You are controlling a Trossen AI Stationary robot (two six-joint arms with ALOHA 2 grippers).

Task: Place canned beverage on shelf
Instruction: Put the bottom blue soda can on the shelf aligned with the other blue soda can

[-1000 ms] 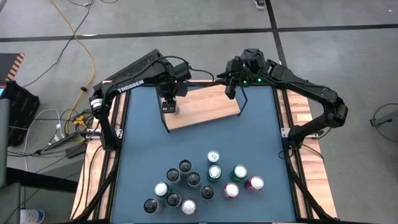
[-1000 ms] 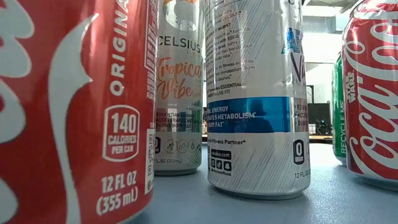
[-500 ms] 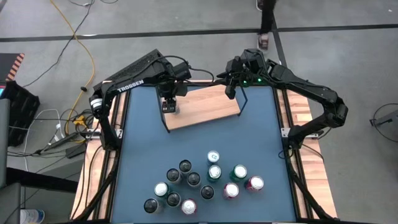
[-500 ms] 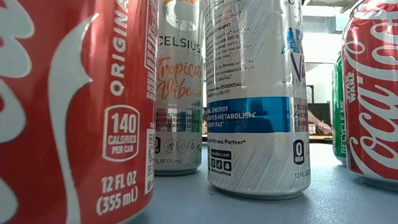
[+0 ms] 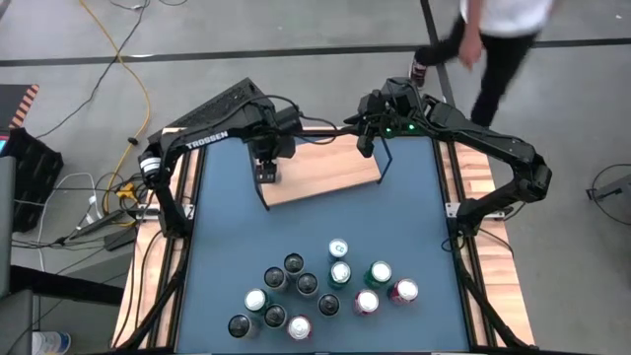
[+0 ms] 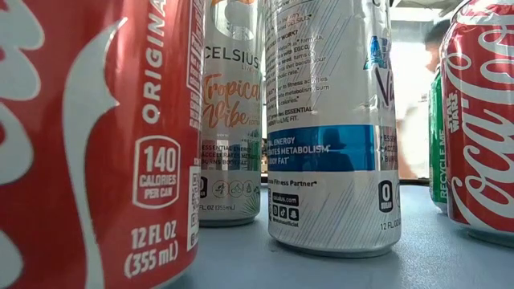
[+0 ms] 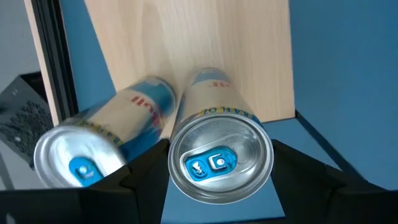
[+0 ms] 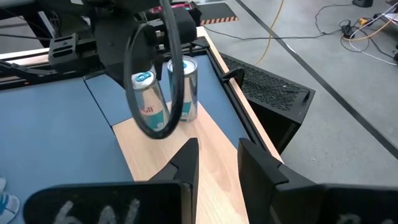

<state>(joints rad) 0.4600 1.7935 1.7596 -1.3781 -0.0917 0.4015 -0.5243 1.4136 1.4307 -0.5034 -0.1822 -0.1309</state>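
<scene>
The shelf point(image 5: 330, 170), a light-wood board in a thin black wire frame, stands at the far middle of the blue table. My left gripper point(image 5: 266, 170) points down over the shelf's left end, shut on a silver-and-blue can point(image 7: 219, 163). A second can of the same kind point(image 7: 118, 134) stands close beside it on the board. My right gripper point(image 5: 367, 146) hangs over the shelf's far right corner. Its fingers point(image 8: 186, 163) are a narrow gap apart with nothing between them. My left gripper pinches the can between its two fingers point(image 7: 144, 160), one on each side of the upper wall just below the rim point(image 7: 176, 127). The fingers come from above, pointing down. The can is upright over the board's end. I cannot tell whether its bottom touches the wood.
Several cans stand clustered at the table's near end point(image 5: 315, 291). They fill the low view, among them a red cola can point(image 6: 88, 144) and a white one point(image 6: 329, 128). A black cable loop point(image 8: 127, 93) hangs near the left gripper. A person point(image 5: 498, 39) walks beyond the far right corner.
Neither gripper nor can has visibly shifted. A person has walked into view on the floor beyond the table's far right corner.
</scene>
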